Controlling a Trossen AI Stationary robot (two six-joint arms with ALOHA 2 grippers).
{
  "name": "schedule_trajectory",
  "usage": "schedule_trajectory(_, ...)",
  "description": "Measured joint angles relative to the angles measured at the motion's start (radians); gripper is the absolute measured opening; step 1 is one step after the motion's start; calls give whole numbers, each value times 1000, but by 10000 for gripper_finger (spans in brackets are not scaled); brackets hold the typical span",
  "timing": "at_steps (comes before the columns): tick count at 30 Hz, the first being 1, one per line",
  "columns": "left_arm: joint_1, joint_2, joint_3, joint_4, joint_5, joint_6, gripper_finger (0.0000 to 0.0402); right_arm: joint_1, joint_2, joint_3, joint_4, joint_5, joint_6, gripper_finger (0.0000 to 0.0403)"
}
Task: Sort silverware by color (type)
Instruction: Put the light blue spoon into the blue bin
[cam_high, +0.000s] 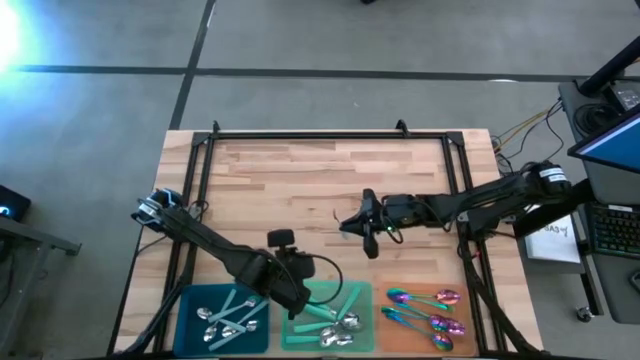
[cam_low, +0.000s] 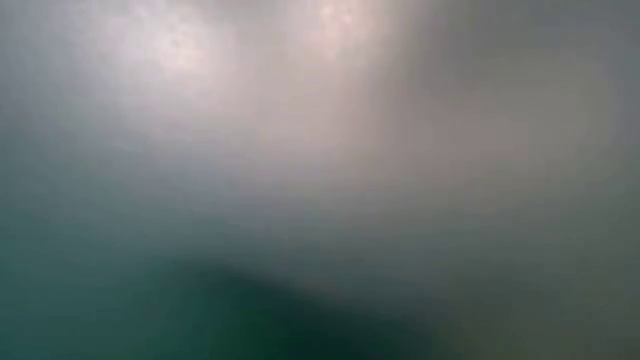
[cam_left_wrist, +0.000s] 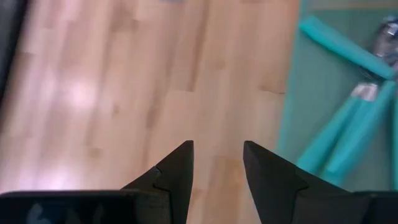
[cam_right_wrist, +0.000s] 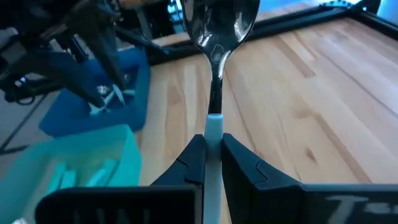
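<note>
The right gripper (cam_right_wrist: 212, 155) pinches a pale blue-handled spoon (cam_right_wrist: 214, 37) by its handle, the silver bowl jutting out ahead of the fingertips above the wooden table (cam_high: 300, 180). The left gripper (cam_left_wrist: 217, 165) hangs spread and empty beside the green tray (cam_left_wrist: 311, 99) of teal-handled spoons (cam_left_wrist: 348, 46).

A pale wooden table (cam_high: 300, 180) fills the middle of the overhead frame, edged by a black metal frame (cam_high: 330, 133). Along its lower edge sit three flat trays side by side: blue (cam_high: 190, 325), green (cam_high: 365, 297), orange (cam_high: 420, 335). A keyboard (cam_high: 612, 232) lies at far right.
</note>
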Motion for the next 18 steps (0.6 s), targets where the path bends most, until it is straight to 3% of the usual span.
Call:
schedule_trajectory(5,14,-39,-13,-51,-108,11,125,6,78,0,180,-7,-47,18)
schedule_trajectory(11,69,-106,-117,15,-174,75,125,4,172,1,407,-19,-160,18)
schedule_trajectory(18,157,-208,-318,358,-191,253,125,-25,254,1,629,-2,-286,18)
